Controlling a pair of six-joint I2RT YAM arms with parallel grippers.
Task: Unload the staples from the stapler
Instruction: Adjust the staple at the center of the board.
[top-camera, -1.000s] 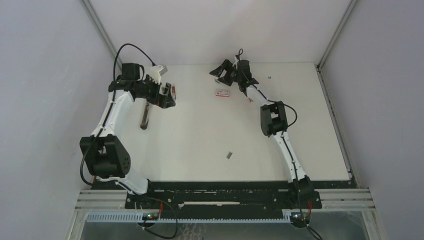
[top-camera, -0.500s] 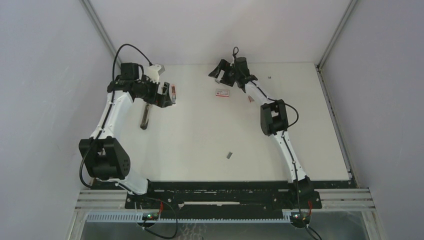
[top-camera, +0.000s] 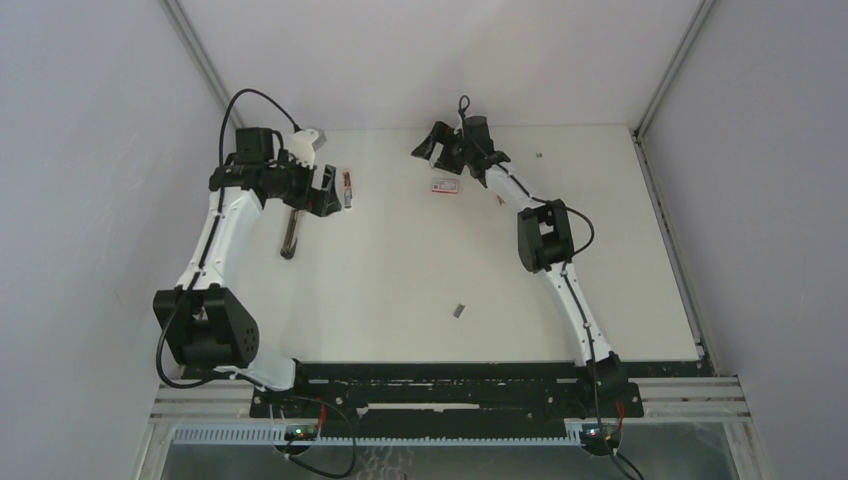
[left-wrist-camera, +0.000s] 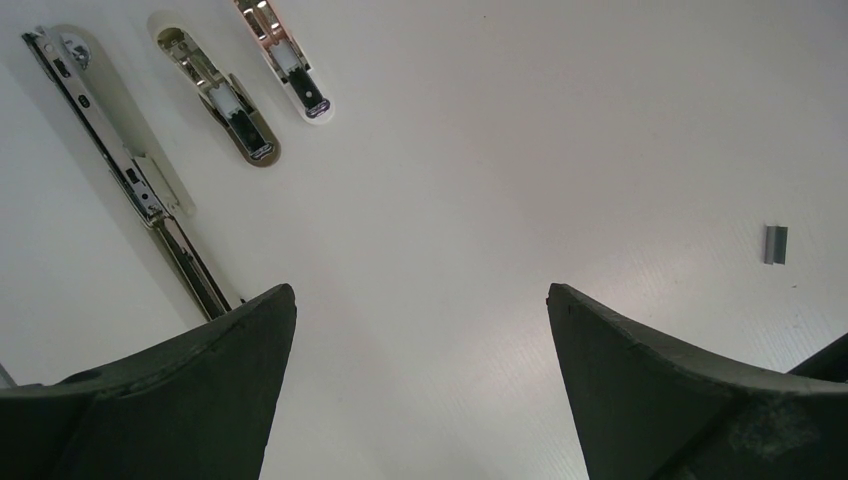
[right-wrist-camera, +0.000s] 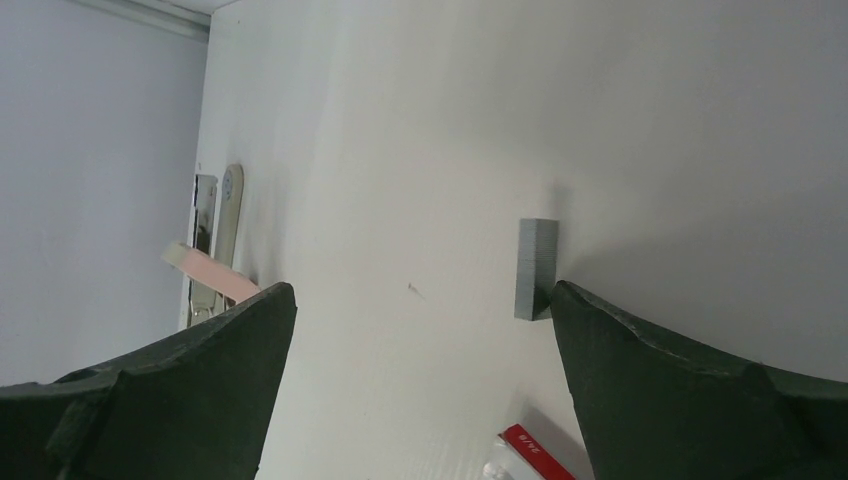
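Start with the work surface. It is a flat white table (top-camera: 400, 270) enclosed by plain grey walls (top-camera: 90, 150), with two slanted aluminium posts (top-camera: 195, 55) at the far corners. A black mounting rail (top-camera: 440, 385) runs along the near edge and carries both arm bases. Count two arms. The left gripper (top-camera: 333, 194) is over the far left of the table, its jaws spread wide with nothing between them. The right gripper (top-camera: 433, 150) is at the far centre, its jaws equally wide and also holding nothing. Count three staplers at the far left, one of them pink-and-white. A long chrome one (left-wrist-camera: 135, 185) lies beside the left gripper (left-wrist-camera: 420, 300), and two shorter oval ones (left-wrist-camera: 215, 95) lie beyond it. These two are separate from the long one. Count one small flat red-and-white box (top-camera: 445, 186), just beside the right gripper on its near side. The staples are out on the table as small grey metal blocks. One block (top-camera: 458, 310) lies alone towards the near edge, about midway across, well apart from both grippers. A second block (right-wrist-camera: 537, 268) appears just beside one fingertip of the right gripper (right-wrist-camera: 420, 295). The left wrist view shows one grey block (left-wrist-camera: 776, 244), but you cannot tell which block it is. A dark speck (top-camera: 538, 155) near the far right edge is too small to identify.
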